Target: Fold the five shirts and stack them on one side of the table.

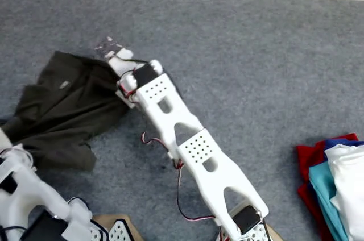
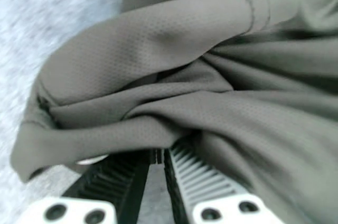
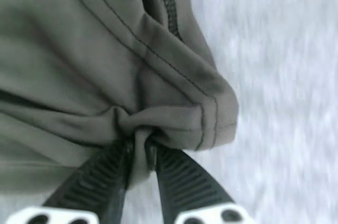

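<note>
High view: olive shirt (image 1: 62, 104) lies crumpled on left side of grey table (image 1: 256, 53), well apart from shirt pile (image 1: 333, 184) of red, blue, teal and white at right edge. Right arm stretches from near edge to shirt's far right corner. Right wrist view: right gripper (image 3: 138, 147) clamped on bunched hem at shirt corner. Left wrist view: left gripper (image 2: 161, 152) jaws pressed together, pinching fold of same shirt, cloth draped over tips.
</note>
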You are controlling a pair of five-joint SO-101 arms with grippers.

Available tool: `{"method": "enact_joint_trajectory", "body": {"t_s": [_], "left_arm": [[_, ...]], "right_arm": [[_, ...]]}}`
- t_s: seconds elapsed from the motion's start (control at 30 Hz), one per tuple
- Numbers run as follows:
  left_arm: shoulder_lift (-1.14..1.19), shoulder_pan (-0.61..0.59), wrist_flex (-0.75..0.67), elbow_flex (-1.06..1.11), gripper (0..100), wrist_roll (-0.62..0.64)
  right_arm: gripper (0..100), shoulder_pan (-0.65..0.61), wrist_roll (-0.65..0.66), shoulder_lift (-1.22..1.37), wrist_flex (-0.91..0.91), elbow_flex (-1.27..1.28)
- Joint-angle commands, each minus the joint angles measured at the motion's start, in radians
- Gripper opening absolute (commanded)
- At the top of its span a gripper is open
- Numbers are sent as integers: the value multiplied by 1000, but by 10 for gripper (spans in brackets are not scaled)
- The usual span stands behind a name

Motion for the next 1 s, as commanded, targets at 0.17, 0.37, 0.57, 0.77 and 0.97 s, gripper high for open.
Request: {"method": "enact_joint_trajectory", "body": {"t_s": [0.17,0.37,0.57,0.77,0.97], "left_arm": [[-5,162,-12,-122,11,98],[-4,225,-8,-243,43,130],[-4,312,63,-255,205,252],[-4,280,101,-255,213,250],[-4,120,107,-259,215,250]], "right_arm": [[7,186,-61,-91,160,-122],[7,228,-64,-159,151,-122],[77,151,-61,-277,160,-117],[324,114,25,-315,162,-114],[324,162,23,-325,162,-122]]}}
